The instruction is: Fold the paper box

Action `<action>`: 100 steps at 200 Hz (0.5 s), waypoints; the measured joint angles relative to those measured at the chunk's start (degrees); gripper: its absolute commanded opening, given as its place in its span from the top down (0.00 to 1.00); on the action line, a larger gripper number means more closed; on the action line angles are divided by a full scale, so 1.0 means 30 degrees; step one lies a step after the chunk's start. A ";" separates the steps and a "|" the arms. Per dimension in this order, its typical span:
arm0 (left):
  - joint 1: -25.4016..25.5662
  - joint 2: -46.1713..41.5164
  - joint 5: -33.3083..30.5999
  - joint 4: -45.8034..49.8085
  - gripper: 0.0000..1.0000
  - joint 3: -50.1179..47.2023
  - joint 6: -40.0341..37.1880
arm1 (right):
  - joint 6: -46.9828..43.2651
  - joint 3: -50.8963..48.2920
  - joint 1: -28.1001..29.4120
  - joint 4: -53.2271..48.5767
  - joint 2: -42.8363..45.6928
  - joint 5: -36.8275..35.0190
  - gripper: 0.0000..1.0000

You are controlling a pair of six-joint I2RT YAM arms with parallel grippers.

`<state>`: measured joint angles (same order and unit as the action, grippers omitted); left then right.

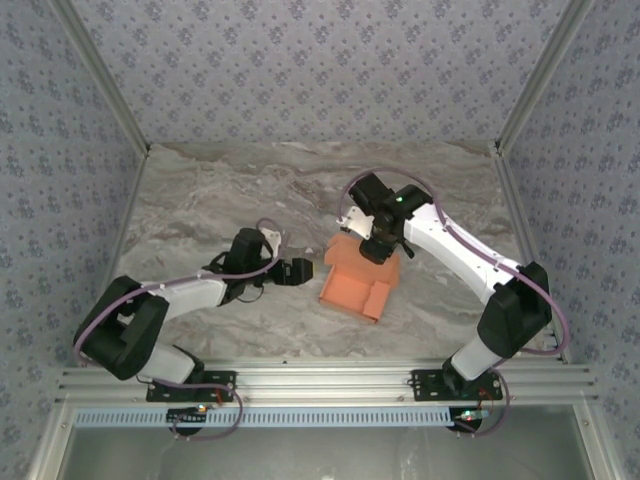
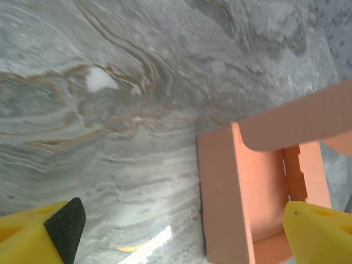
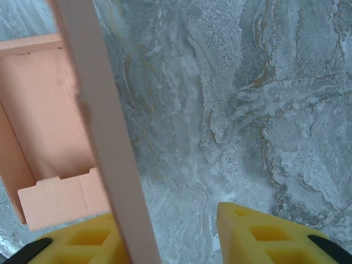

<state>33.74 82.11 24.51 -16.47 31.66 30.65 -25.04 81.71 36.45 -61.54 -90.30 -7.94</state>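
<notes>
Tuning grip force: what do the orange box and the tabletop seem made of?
The paper box: thin matte card, apparently; its walls show slim, cleanly creased edges. The table: grey veined marble look, slight sheen; real stone or printed laminate, cannot tell.

One orange paper box [image 1: 352, 285], one marble table [image 1: 220, 190]. Two robot arms: left arm [image 1: 190, 293], right arm [image 1: 455, 242]. Two grippers: left gripper [image 1: 303, 270], right gripper [image 1: 378, 250], two yellow fingers [image 3: 258, 231] each.
</notes>
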 measured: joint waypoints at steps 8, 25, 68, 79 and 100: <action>0.0415 -0.0007 0.0058 -0.0022 0.06 0.0000 -0.0117 | -0.0124 0.0000 0.0036 -0.0015 0.0000 0.0066 0.77; 0.1297 -0.0022 0.0051 -0.0022 0.08 0.0000 -0.0401 | -0.0466 0.0000 0.0117 -0.0124 0.0000 0.0204 0.86; 0.2820 -0.1559 -0.1457 0.0095 0.16 -0.0583 -0.2841 | -0.0517 0.0248 0.0153 -0.0306 0.0000 0.0794 0.90; 0.3067 -0.1923 -0.2047 0.0219 0.18 -0.0809 -0.3665 | -0.0408 0.0459 0.0153 -0.0321 0.0000 0.0969 0.91; 0.3271 -0.2011 -0.3060 0.0357 0.21 -0.0896 -0.4838 | -0.0138 0.0780 0.0153 -0.0350 0.0000 0.1333 0.93</action>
<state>43.55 76.07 15.33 -15.40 28.97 16.14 -25.45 84.05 36.91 -62.59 -90.30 -3.95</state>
